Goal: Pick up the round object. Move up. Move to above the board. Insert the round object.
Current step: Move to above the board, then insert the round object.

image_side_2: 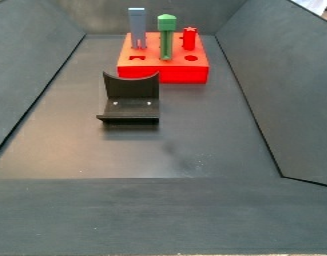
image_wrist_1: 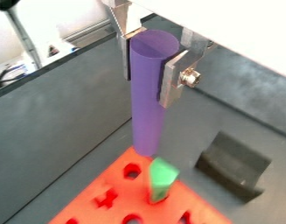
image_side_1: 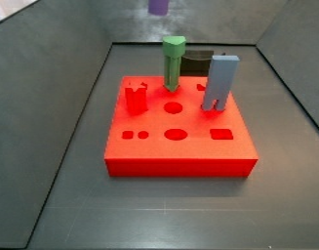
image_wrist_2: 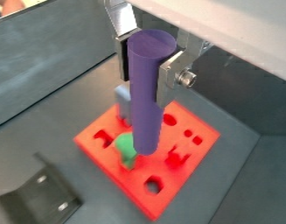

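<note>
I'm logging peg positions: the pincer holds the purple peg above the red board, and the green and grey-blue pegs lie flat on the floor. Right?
Not quite. The green peg and grey-blue peg stand upright in the red board, as a side view shows. The pincer does hold the purple peg above it.

dark grey floor [image_side_2: 193, 150], sloped grey walls [image_side_2: 32, 70], gripper [image_wrist_1: 155, 61] overhead

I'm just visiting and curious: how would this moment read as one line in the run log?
gripper: shut on peg, above board | peg: purple, upright, held | board: red, green peg and grey peg standing in it | insertion: not yet done
</note>
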